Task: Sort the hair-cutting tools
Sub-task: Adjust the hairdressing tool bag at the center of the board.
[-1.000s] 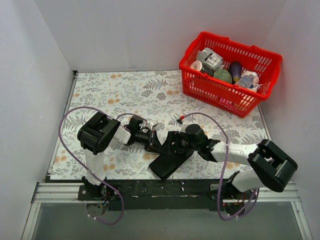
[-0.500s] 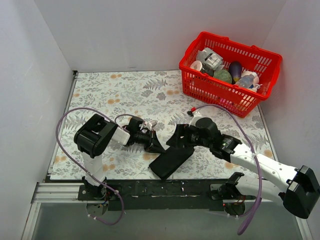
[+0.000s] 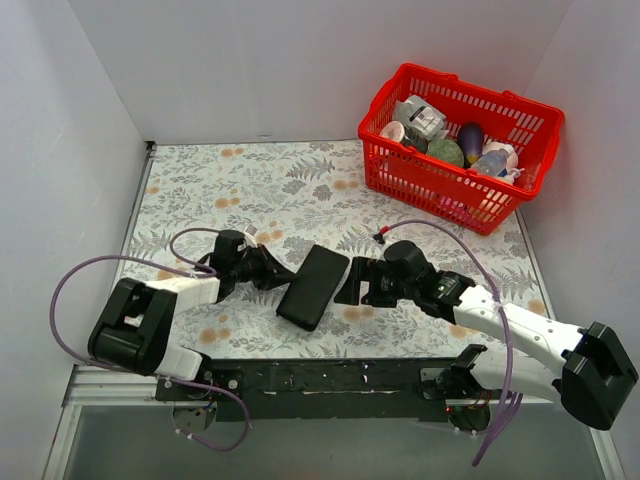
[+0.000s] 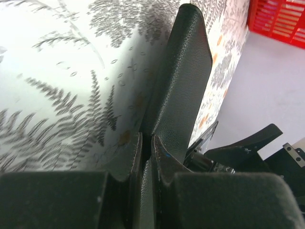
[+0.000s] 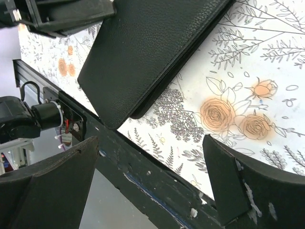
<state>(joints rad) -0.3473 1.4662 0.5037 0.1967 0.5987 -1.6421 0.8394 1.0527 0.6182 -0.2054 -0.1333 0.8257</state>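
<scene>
The flat black folding case (image 3: 314, 284) is held closed above the floral mat, between my two grippers. My left gripper (image 3: 279, 277) sits at the case's left edge. In the left wrist view its fingers are pressed together on a thin textured edge of the case (image 4: 187, 71), so the left gripper (image 4: 147, 141) is shut on it. Just to the right of the case, my right gripper (image 3: 348, 283) stands wide open. In the right wrist view the case (image 5: 152, 52) lies beyond the right gripper (image 5: 151, 143), and nothing is between its fingers. The hair-cutting tools are out of view.
A red basket (image 3: 480, 92) of colourful bottles and egg-shaped items stands at the back right. The black mounting rail (image 3: 320, 375) runs along the mat's near edge, close under the right gripper. White walls close in the left, back and right sides.
The left arm swung back and to the left, carrying the case away from the near edge. The right arm drew back to the right and stays open beside the case.
</scene>
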